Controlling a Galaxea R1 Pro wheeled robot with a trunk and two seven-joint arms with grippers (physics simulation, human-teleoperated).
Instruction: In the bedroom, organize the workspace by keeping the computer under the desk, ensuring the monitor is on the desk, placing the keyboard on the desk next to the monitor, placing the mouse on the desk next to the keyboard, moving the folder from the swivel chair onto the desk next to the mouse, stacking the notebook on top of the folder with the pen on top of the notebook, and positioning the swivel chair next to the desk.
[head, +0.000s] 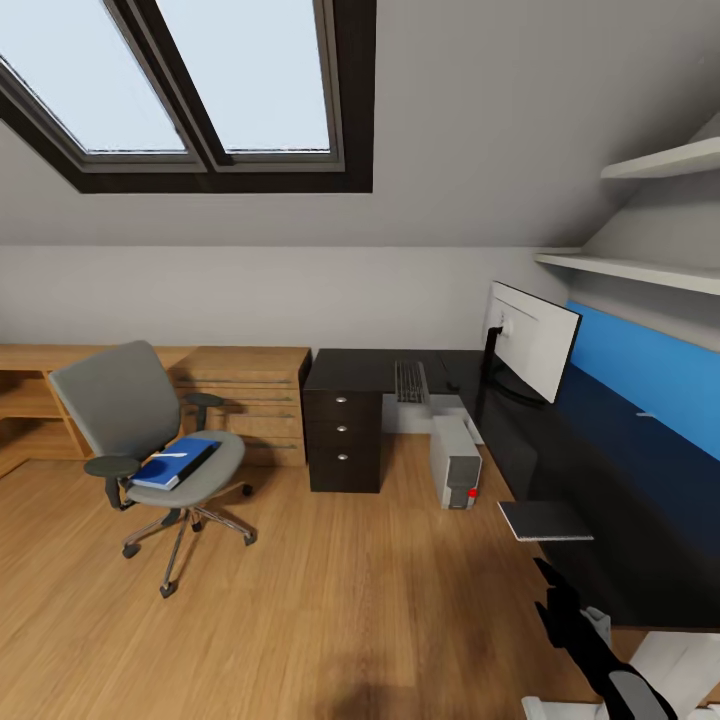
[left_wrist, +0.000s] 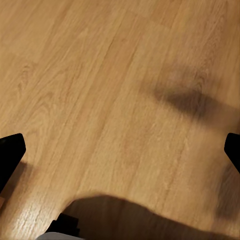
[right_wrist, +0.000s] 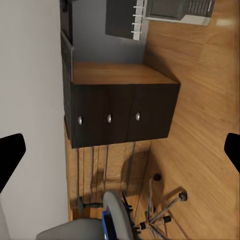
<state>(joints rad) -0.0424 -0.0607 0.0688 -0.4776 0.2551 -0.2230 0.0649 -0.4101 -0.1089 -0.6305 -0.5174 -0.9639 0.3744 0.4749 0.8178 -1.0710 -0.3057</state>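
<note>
Folder (head: 176, 463) is lying flat on the swivel chair (head: 150, 440) at your ten o'clock, well apart from the counter (head: 600, 520) at two o'clock; your left fingers (left_wrist: 10, 155) and right fingers (right_wrist: 11, 155) are both hanging spread, gripping nothing, neither one near it.

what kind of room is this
Probably an attic room used as a home office: skylight windows in a sloped ceiling, a black L-shaped desk carrying a monitor, and a swivel chair on wood flooring.

one swivel chair (head: 140, 425), one monitor (head: 533, 342), one keyboard (head: 410, 381), three drawer knobs (head: 342, 427)
</note>
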